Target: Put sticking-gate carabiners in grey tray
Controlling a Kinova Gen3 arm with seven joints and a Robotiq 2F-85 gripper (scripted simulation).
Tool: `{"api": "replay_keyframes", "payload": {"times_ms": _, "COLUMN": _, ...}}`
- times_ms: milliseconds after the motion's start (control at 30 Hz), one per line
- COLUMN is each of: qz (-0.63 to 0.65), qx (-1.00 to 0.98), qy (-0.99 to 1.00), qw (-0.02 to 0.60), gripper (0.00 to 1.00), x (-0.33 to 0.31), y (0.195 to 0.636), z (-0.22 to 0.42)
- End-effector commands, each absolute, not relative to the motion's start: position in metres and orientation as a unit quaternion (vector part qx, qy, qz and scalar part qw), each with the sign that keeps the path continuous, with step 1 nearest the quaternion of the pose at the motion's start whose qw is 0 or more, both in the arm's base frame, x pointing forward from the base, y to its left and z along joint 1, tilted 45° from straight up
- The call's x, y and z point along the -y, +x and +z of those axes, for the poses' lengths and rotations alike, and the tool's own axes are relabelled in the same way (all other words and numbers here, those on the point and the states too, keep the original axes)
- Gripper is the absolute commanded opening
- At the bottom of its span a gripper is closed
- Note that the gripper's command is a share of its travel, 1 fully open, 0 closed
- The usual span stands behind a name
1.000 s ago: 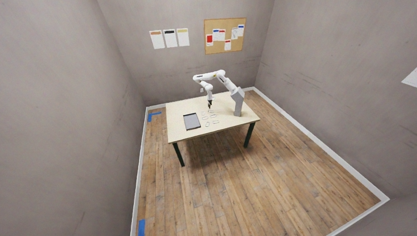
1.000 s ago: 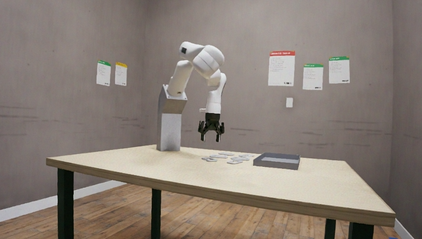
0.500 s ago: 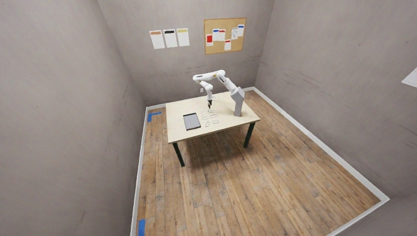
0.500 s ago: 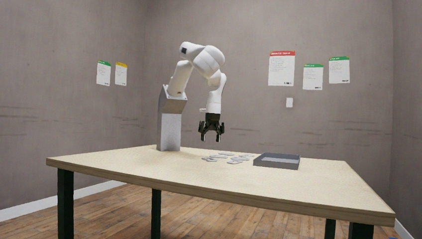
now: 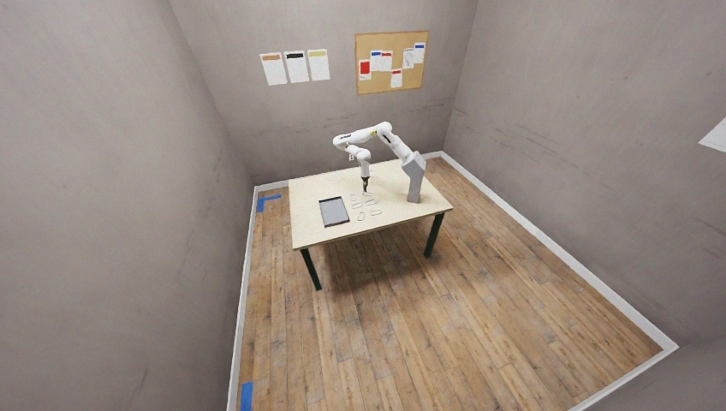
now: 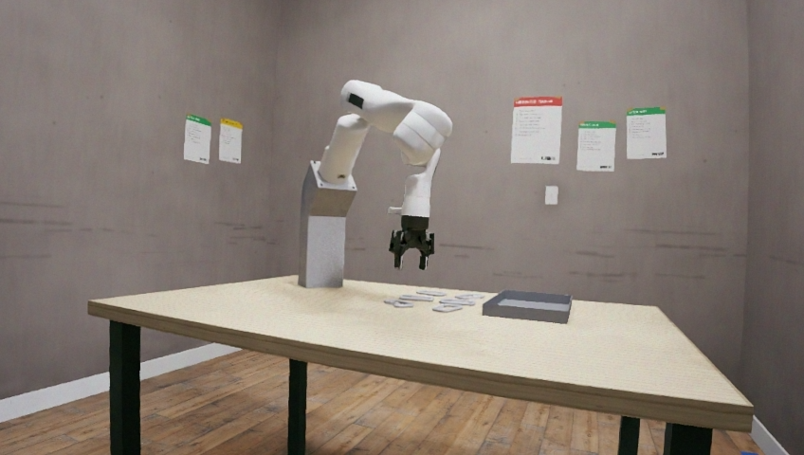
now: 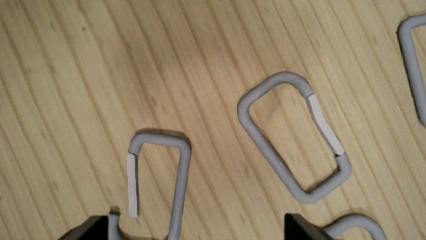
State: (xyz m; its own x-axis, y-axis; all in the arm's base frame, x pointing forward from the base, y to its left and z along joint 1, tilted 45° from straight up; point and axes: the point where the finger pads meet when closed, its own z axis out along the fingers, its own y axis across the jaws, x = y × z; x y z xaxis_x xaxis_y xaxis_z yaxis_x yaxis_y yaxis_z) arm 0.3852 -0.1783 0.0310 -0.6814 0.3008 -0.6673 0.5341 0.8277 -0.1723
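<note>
Apparently testing comes first: the end effector point(image 5: 365, 190) point(image 6: 411, 266) hovers, fingers apart, above the carabiners point(image 5: 371, 202) point(image 6: 447, 308) point(image 7: 270, 153), right of the tray point(image 5: 348, 215) point(image 6: 524, 314). Next likely calls for lowering beside one gate point(image 7: 325, 125), pushing it, then watching its return.

The gripper point(image 5: 365, 189) point(image 6: 411, 265) point(image 7: 196, 229) has shifted (only slightly) rightward in the exterior view.
</note>
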Motion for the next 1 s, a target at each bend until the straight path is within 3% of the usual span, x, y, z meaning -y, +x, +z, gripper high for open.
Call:
{"api": "replay_keyframes", "payload": {"times_ms": 0, "qz": -0.203, "qx": -0.910, "qy": 0.180, "qw": 0.315, "gripper": 1.00, "x": 0.146, "y": 0.399, "z": 0.021}}
{"api": "replay_keyframes", "payload": {"times_ms": 967, "qz": -0.226, "qx": -0.916, "qy": 0.129, "qw": 0.304, "gripper": 1.00, "x": 0.115, "y": 0.411, "z": 0.009}}
